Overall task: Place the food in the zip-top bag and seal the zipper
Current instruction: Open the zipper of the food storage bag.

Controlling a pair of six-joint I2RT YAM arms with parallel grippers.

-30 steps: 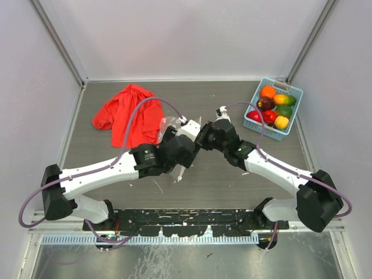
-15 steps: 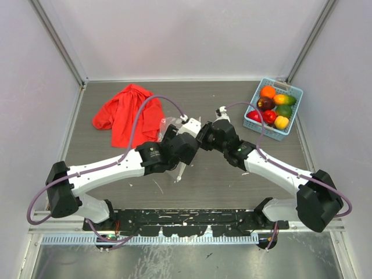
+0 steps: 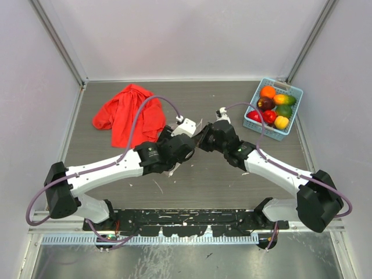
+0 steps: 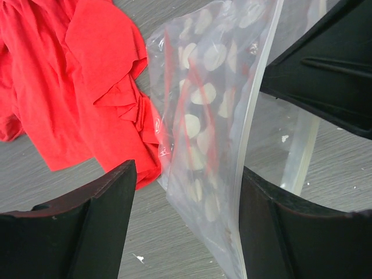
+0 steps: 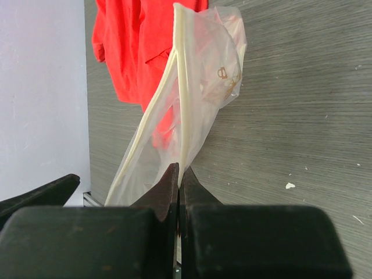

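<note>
The zip-top bag (image 4: 212,110), clear with white dots, hangs upright at the table's middle. My right gripper (image 5: 179,172) is shut on its whitish zipper (image 5: 181,87) strip and holds one lip up. My left gripper (image 4: 187,174) stands open with the bag's lower part between its fingers; the right finger (image 4: 273,226) lies against the bag's edge and the left finger (image 4: 99,221) is apart from it. In the top view both grippers meet nose to nose, left gripper (image 3: 187,135) and right gripper (image 3: 203,137). The food (image 3: 273,106) lies in a basket at the back right.
A crumpled red cloth (image 3: 129,113) lies just left of the bag and shows through it. The light blue basket (image 3: 289,87) sits in the back right corner by the wall. Small white crumbs dot the grey tabletop.
My left gripper has moved slightly to the left and its jaws have narrowed a little. My right gripper has stayed put, shut on the zipper strip.
</note>
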